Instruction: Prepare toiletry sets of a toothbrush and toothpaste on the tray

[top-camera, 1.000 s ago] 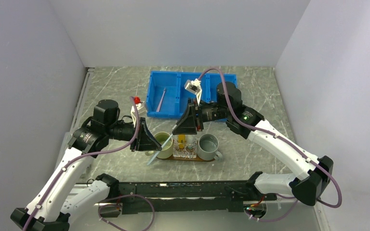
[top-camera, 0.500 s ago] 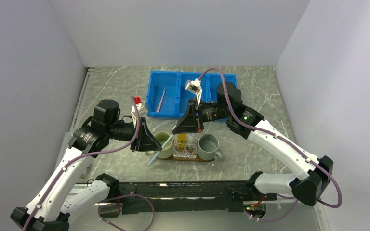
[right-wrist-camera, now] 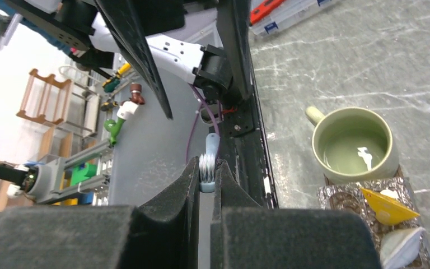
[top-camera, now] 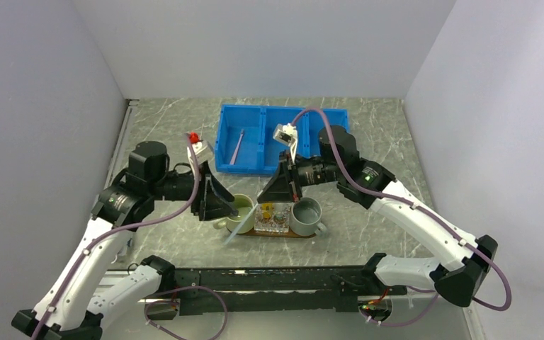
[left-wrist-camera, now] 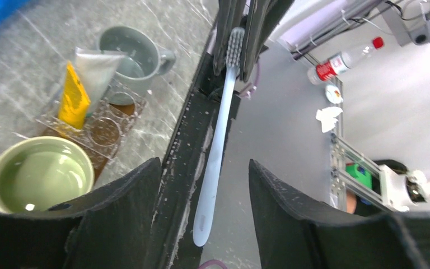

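Handover of pale grey plastic toothbrush [top-camera: 239,225].
Top: it slants beside the flat dark-brown wooden tray [top-camera: 294,235]. Left wrist: my left pincer [left-wrist-camera: 204,168] stands released around its handle. Right wrist: my right pincer [right-wrist-camera: 207,175] clenches the bristle end; I should carry it slowly.

Probably a robotics lab: white booth walls [top-camera: 269,49], aluminium framing [left-wrist-camera: 350,165], hand tools [right-wrist-camera: 117,72] lying nearby.

Nothing legible turned up in any view. The small yellow plastic tube [left-wrist-camera: 71,95] showed no print that could be made out, and the red-labelled clear plastic bottle [left-wrist-camera: 336,63] in the background was too small and blurred to read.
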`<action>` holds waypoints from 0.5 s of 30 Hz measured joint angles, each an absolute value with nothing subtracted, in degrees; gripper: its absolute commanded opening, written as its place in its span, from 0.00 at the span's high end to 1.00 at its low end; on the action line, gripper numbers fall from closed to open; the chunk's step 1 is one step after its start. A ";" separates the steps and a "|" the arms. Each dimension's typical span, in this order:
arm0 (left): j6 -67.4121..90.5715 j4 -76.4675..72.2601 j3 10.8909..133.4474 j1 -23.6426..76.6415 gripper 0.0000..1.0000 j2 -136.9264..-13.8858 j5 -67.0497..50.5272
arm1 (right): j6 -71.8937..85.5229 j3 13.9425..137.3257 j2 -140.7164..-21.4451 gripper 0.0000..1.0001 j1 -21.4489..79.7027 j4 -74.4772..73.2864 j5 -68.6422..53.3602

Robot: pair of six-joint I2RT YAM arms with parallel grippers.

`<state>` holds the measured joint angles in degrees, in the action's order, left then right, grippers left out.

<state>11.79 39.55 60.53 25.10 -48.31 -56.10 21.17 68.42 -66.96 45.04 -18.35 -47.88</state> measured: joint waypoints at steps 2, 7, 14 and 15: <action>11.81 40.16 62.78 25.10 0.29 -47.66 -53.45 | 19.73 69.04 -66.37 1.00 45.95 -21.23 -45.60; 11.97 40.40 65.69 25.10 0.25 -44.58 -46.72 | 16.38 71.24 -64.73 1.00 49.84 -28.23 -37.47; 11.49 43.42 69.30 25.10 0.21 -42.83 -37.93 | 12.91 79.48 -65.19 1.00 61.60 -38.98 -20.32; 11.44 43.77 69.52 25.10 0.20 -42.83 -37.17 | 12.62 80.60 -65.43 1.00 62.98 -40.27 -18.00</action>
<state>11.44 43.77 69.52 25.10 -42.83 -37.17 12.62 80.60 -65.43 62.98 -40.27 -18.00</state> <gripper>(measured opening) 0.784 0.076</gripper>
